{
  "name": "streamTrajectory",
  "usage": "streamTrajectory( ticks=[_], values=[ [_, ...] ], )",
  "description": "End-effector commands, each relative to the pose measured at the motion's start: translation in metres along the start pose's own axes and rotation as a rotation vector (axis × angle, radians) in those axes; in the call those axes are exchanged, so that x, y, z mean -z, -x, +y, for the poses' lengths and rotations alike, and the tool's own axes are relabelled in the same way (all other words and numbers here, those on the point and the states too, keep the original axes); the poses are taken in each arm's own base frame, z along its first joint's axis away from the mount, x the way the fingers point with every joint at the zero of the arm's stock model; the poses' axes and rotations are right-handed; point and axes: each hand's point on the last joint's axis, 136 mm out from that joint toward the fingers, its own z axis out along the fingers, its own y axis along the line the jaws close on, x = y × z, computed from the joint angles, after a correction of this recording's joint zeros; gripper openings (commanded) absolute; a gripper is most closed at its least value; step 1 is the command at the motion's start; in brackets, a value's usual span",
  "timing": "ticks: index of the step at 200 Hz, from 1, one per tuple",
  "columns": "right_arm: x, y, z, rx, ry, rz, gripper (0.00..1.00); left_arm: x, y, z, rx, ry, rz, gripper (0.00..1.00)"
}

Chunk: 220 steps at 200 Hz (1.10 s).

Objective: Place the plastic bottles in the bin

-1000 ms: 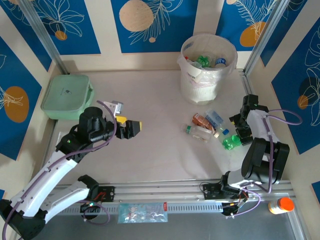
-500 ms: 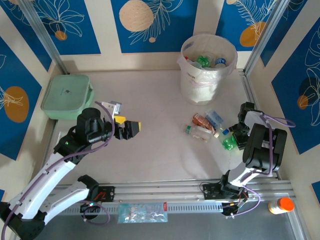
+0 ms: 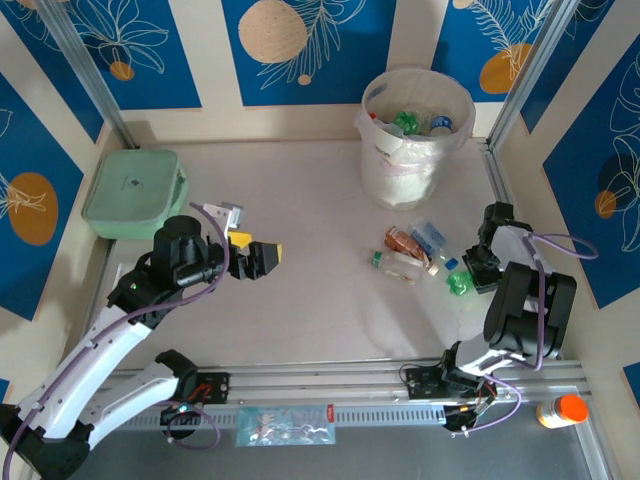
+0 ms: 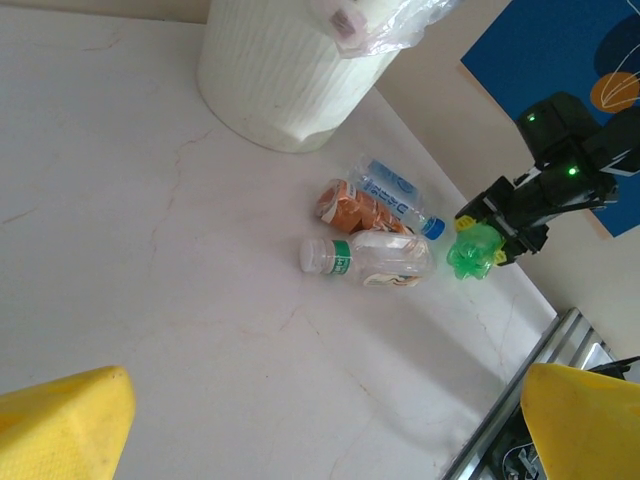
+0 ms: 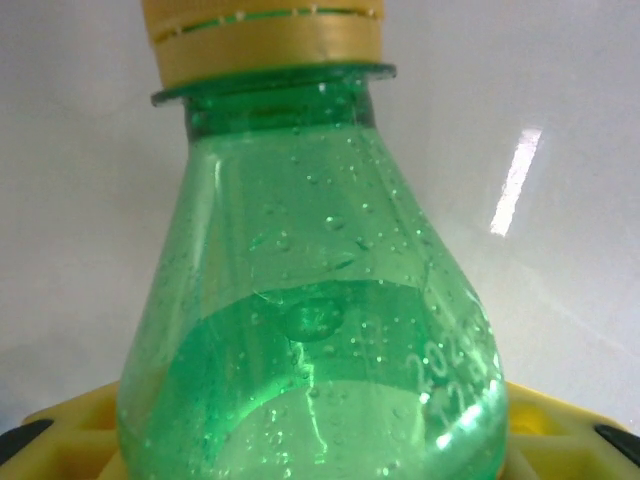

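Pale table (image 3: 300, 210), faint marble veins. Walls (image 3: 300, 45) on three sides: cream, with blue panels printed with white leaves and orange discs. Aluminium posts (image 3: 85, 70) at the far corners, slotted rail (image 3: 330, 378) along the near edge. Bright glare streak (image 5: 515, 180) on the table.

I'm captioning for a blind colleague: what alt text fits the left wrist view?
The right tool straddles a green bottle on a table; three more plastic bottles lie beside it, near the white bin. Yellow fingertips of the open left tool frame the bottom corners.
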Motion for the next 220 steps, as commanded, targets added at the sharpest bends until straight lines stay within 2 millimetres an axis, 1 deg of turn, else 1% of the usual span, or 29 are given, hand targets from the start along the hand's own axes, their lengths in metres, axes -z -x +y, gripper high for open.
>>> streamTrajectory(
  ticks=[1, 47, 74, 91, 120, 125, 137, 156, 198, 220],
  values=[
    [0.016, -0.003, -0.008, -0.023, 0.014, -0.011, 0.41, 0.007, 0.010, -0.009, -0.010, -0.033, -0.022, 0.99],
    [0.038, -0.005, -0.007, -0.028, 0.062, -0.025, 0.41, 0.010, 0.014, -0.012, -0.004, -0.037, -0.028, 0.99],
    [0.060, -0.003, -0.003, -0.025, 0.108, -0.055, 0.41, 0.012, 0.018, -0.014, 0.003, -0.044, -0.035, 0.99],
    [0.080, -0.002, -0.001, -0.013, 0.136, -0.102, 0.40, 0.014, 0.019, -0.016, 0.004, -0.045, -0.037, 0.99],
    [0.110, -0.009, 0.006, 0.002, 0.199, -0.138, 0.40, 0.017, 0.023, -0.017, -0.005, -0.038, -0.043, 0.98],
    [0.115, -0.010, 0.008, 0.005, 0.211, -0.145, 0.38, 0.017, 0.024, -0.017, -0.008, -0.036, -0.045, 0.98],
    [0.128, -0.011, 0.011, 0.012, 0.234, -0.159, 0.37, 0.019, 0.027, -0.018, -0.013, -0.034, -0.050, 0.99],
    [0.153, -0.013, 0.023, 0.048, 0.300, -0.185, 0.37, 0.019, 0.031, -0.019, -0.019, -0.030, -0.056, 0.98],
    [0.220, -0.015, 0.055, 0.142, 0.488, -0.271, 0.37, 0.016, 0.038, -0.021, -0.020, -0.031, -0.061, 0.98],
    [0.250, -0.016, 0.073, 0.195, 0.586, -0.303, 0.37, 0.016, 0.043, -0.021, -0.022, -0.026, -0.068, 0.99]
  ],
)
